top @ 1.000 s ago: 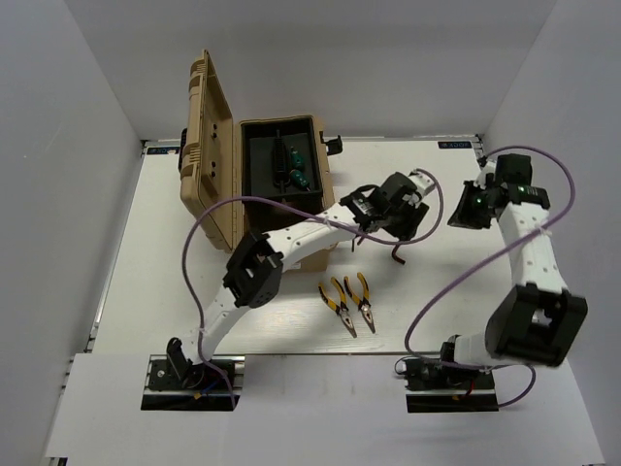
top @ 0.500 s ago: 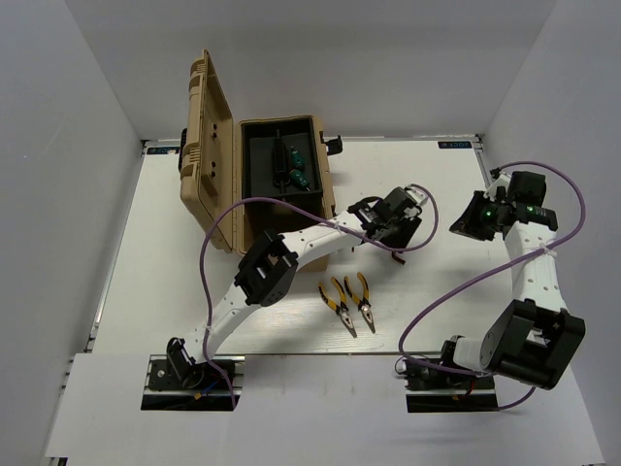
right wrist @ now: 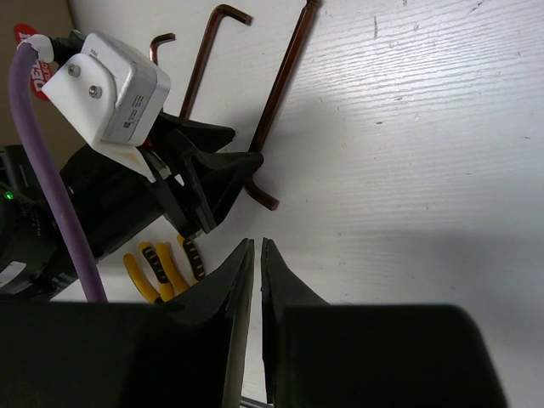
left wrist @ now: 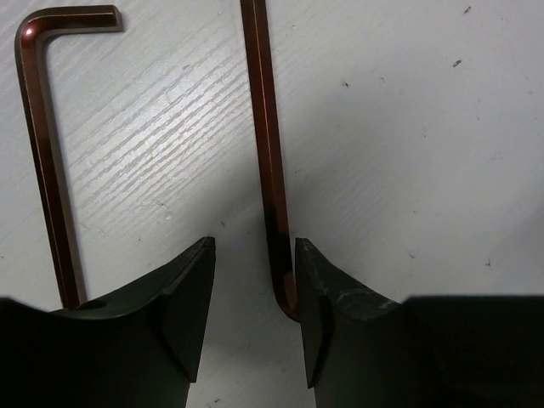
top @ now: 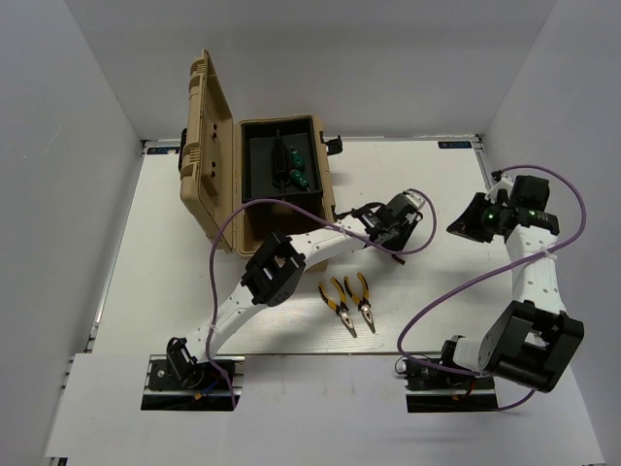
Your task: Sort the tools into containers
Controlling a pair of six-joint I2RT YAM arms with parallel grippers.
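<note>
Left jaws, down at the white bench (left wrist: 408, 127), stand partly open astride the long shank of a dark L-shaped hex key (left wrist: 266, 153), not clamped on it. A second dark hex key (left wrist: 44, 170) lies just beside. Right jaws hover almost closed, holding nothing. Two yellow-and-black-handled pliers (top: 349, 303) lie on the bench near the open tan hard-plastic toolbox (top: 209, 165).

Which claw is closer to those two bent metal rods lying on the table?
Left. The left gripper is down over one hex key, a finger on either side; the right gripper hangs off to the right, clear of both.
</note>
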